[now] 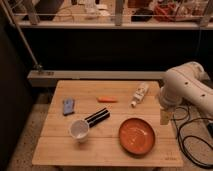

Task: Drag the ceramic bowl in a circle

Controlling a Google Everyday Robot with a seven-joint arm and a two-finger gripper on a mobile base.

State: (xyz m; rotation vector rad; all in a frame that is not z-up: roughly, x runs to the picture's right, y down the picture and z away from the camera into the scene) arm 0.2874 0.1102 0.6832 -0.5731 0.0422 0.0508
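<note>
The ceramic bowl point(136, 136), wide, shallow and orange-red, sits on the front right part of the wooden table point(60, 150). My white arm reaches in from the right. Its gripper point(164, 117) hangs by the table's right edge, just right of the bowl and slightly behind it. The gripper is apart from the bowl, open, and holds nothing.
A small white cup point(79, 129) stands front left with a black stick-like object point(97, 117) beside it. A blue item point(68, 106), an orange piece point(107, 99) and a white bottle point(139, 94) lie farther back. Cables point(192, 145) run on the floor at right.
</note>
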